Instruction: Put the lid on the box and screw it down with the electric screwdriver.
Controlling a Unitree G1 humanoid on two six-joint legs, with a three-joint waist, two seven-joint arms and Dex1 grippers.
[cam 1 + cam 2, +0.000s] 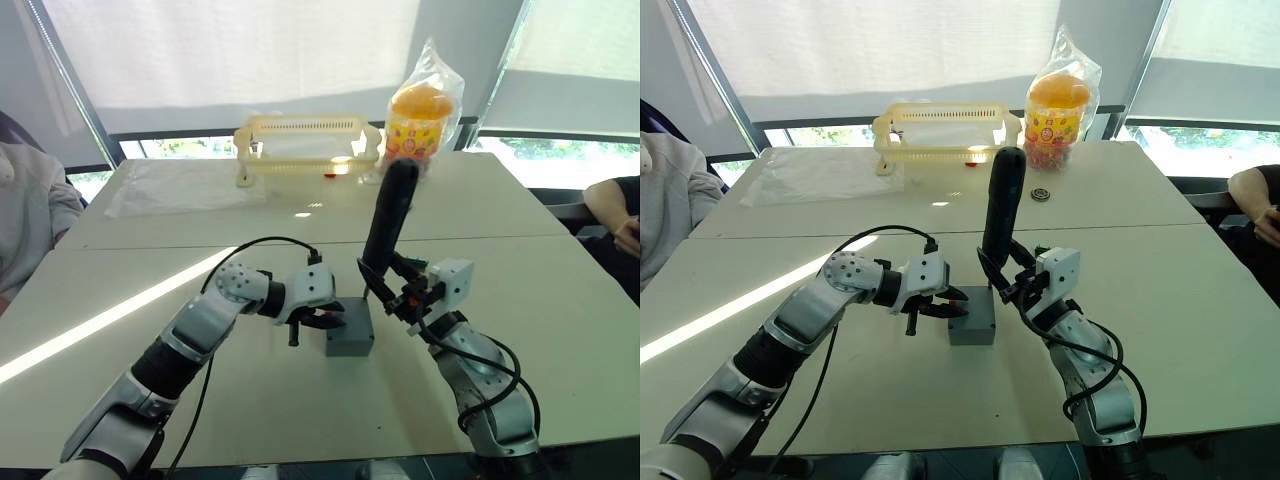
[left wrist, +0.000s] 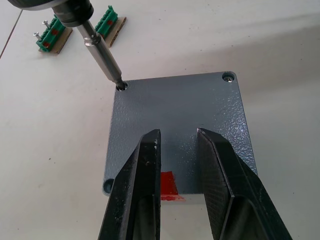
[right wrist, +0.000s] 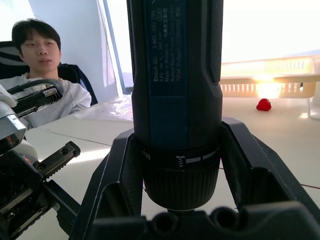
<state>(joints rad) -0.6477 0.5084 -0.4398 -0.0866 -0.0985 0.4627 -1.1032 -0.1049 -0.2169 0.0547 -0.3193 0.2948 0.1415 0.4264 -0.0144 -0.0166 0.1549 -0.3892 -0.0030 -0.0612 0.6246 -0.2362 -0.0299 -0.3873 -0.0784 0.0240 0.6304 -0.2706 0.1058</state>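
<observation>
The screwdriver point(image 1: 1001, 212) stands nearly upright, clamped in the right gripper point(image 1: 1015, 283), its bit in a corner screw hole of the lid point(image 2: 180, 130), which sits on the box point(image 1: 973, 318) mid-table. The left gripper point(image 2: 177, 150) hovers nearly shut above the lid.

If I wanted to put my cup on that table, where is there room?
Bare table lies right of the right gripper, and front left near the sunlit stripe. Crowded: around the box, and the far edge with yellow basket and snack jar.

The lid point(image 2: 180, 130) is grey plastic with a fine pebbled matt finish. The electric screwdriver point(image 3: 177, 100) has a smooth black casing and a polished metal bit. The bench point(image 2: 280, 60) is smooth and matt.
</observation>
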